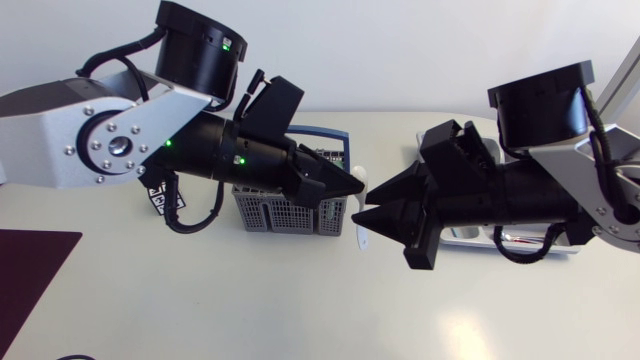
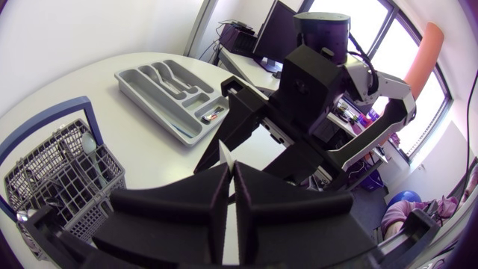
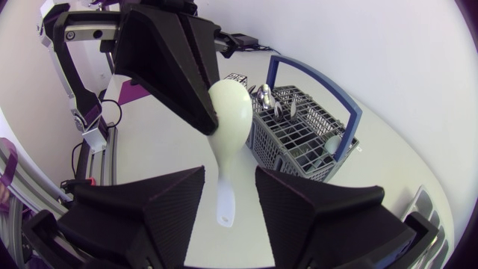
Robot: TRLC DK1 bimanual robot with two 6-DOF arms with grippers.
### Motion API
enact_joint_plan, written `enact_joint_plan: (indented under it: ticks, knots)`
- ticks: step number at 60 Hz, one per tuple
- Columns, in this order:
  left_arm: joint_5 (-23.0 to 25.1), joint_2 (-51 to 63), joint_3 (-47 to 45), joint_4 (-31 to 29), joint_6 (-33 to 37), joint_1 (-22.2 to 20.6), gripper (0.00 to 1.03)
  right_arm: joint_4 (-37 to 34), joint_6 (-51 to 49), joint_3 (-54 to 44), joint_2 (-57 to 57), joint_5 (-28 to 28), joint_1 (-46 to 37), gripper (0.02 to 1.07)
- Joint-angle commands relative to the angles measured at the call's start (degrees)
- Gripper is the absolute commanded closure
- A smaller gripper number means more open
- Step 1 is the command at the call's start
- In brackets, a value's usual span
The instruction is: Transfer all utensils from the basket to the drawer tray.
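Basket point(image 1: 270, 212): is sitting on the counter point(image 1: 250, 300) near its middle, under the far end of the left arm.
Tray point(image 2: 164, 90): is lying on the counter to the right of the basket, apart from it, partly under the right arm.
Spoon point(image 3: 228, 116): is hanging above the counter just right of the basket, between basket and tray.
Left pincer point(image 1: 355, 183): is clamping the spoon's bowl end from two sides.
Right pincer point(image 3: 228, 194): is facing the left pincer tip to tip, with the spoon's handle lying between its spread fingers and touching neither.
Cutlery point(image 3: 265, 97): is standing in the basket's compartments.
Mat point(image 1: 30, 265): is lying at the counter's left edge, well apart from the basket.
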Motion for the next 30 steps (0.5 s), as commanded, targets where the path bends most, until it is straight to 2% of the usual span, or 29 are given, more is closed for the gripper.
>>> enact_joint_plan:
  ticks: [1,6,11,23,30]
  knots:
    - [0.8,1.2,1.5,-0.1,0.7,-0.5,0.97,0.6,0.0,1.2,1.0,-0.5,1.0,0.7]
    - [0.8,1.2,1.4,-0.1,0.8,-0.4,0.97,1.2,0.3,1.2,1.6,-0.5,1.1,0.83]
    - [0.8,1.2,1.1,-0.1,0.9,-0.4,0.97,1.3,0.8,1.3,1.9,-0.5,1.1,0.85]
    - [0.7,1.1,0.8,0.1,0.9,-0.2,0.97,1.4,1.8,1.4,2.1,-0.5,1.1,1.01]
    - [0.7,0.9,0.4,0.1,0.9,-0.2,0.97,1.6,2.3,1.1,1.5,0.2,1.1,1.01]
